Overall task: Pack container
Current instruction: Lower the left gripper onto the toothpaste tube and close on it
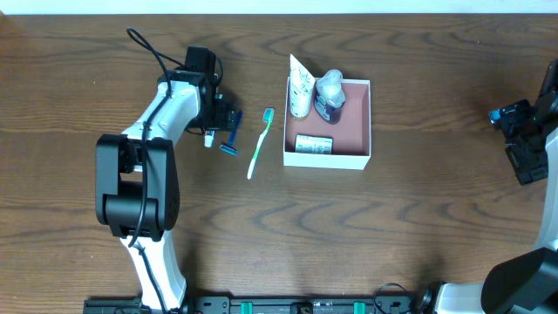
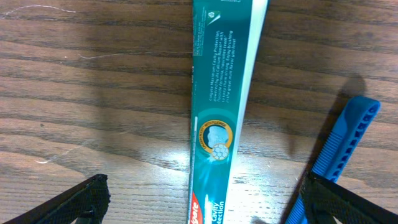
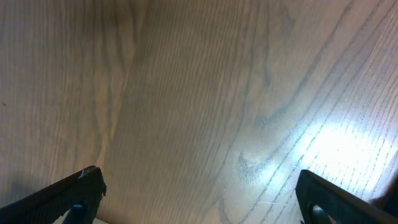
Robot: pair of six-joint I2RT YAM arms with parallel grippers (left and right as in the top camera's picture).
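A dark wood table (image 1: 418, 227) ran throughout. One container (image 1: 353, 118) held one white tube (image 1: 301, 87), one bottle (image 1: 330, 96) and one small box (image 1: 312, 144). Left of the container lay one toothbrush (image 1: 260, 144), one blue razor (image 1: 231, 144) and one toothpaste (image 2: 217, 93). The left gripper (image 2: 199, 199) hung spread wide above the toothpaste, holding nothing; the right gripper (image 3: 199, 196), right of the container, gaped over bare wood.

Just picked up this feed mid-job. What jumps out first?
The white-walled container right of centre in the overhead view draws the eye, with a white tube, a bottle and a small box inside. To its left, a blue razor lies loose on the wood by the open left gripper. A teal toothpaste pack runs down the middle of the left wrist view.
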